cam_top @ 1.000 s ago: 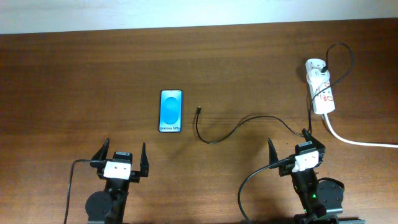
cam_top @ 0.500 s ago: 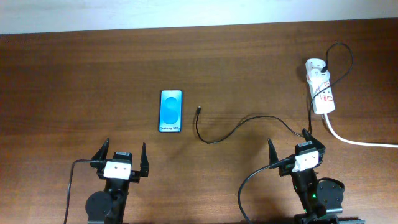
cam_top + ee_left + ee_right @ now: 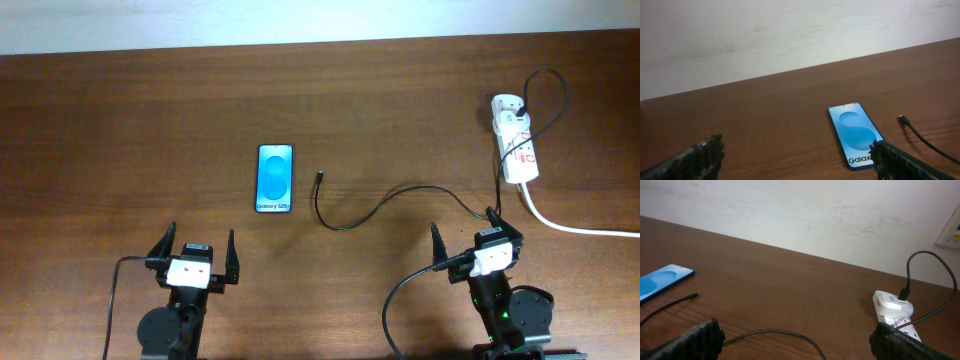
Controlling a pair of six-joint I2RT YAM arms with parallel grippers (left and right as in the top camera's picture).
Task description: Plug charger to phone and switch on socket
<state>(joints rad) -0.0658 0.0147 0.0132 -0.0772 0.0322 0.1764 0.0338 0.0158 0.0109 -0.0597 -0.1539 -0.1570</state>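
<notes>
1. Near the front table (image 3: 120,120) edge: left gripper (image 3: 200,236) and right gripper (image 3: 465,228), wide apart at the jaws, holding nothing.
2. Ahead of left gripper: phone (image 3: 275,178), flat, screen up.
3. Just right of phone, not touching: charger (image 3: 370,210) tip, cable trailing to socket (image 3: 516,145) far right.

Counter (image 3: 140,110): dark brown wood, grain running left to right, fills almost whole overhead view. Surface smooth, with slight sheen; looks paler toward far edge in both wrist views. Wall (image 3: 790,35) rises behind far edge of counter: white-grey, matte, with faint scuffs and smudges. Light even and diffuse, shadows weak and soft. Pale plate (image 3: 952,227) on wall at right edge of right wrist view, cut by frame.
</notes>
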